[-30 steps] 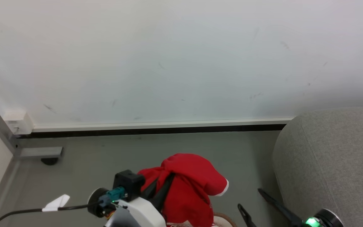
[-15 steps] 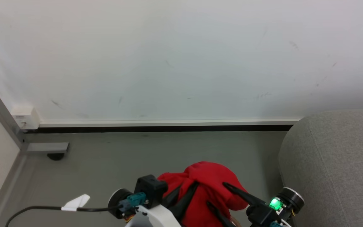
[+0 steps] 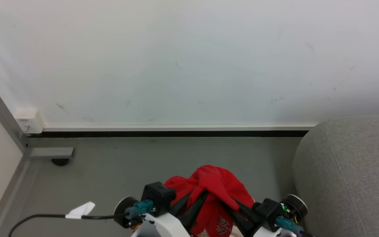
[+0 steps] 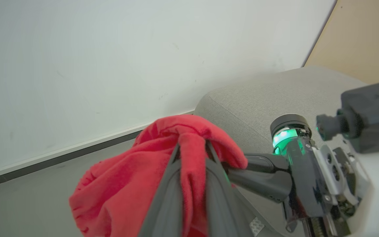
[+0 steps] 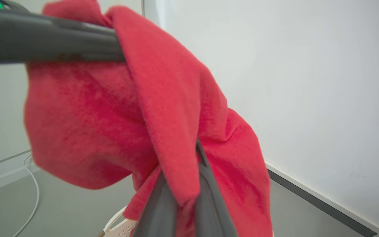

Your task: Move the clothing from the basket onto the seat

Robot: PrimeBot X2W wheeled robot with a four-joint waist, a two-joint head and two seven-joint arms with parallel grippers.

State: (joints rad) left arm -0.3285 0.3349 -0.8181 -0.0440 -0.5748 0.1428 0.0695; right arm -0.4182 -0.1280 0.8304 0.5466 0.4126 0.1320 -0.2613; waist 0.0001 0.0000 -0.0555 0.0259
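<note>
No wording can be read. The small white lettering [image 3: 224, 224] on the bright red soft fabric garment [image 3: 215, 187], at 6 o'clock in the head view, is too small to make out. A pale sticker [image 4: 257, 226] on the left end effector [image 4: 192, 147] is blurred.

right claw [image 5: 181, 164]: clamped on clothing [image 5: 87, 115] fold | left claw [image 5: 112, 46]: meets cloth, top left | basket [image 5: 118, 227]: below

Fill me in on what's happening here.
The left gripper and the right gripper are each shut on a fold of a bright red soft fabric garment, holding it bunched in the air. The cream-white perforated plastic basket sits below it. The light grey upholstered sofa stands to the robot's right; the garment has not reached it.
</note>
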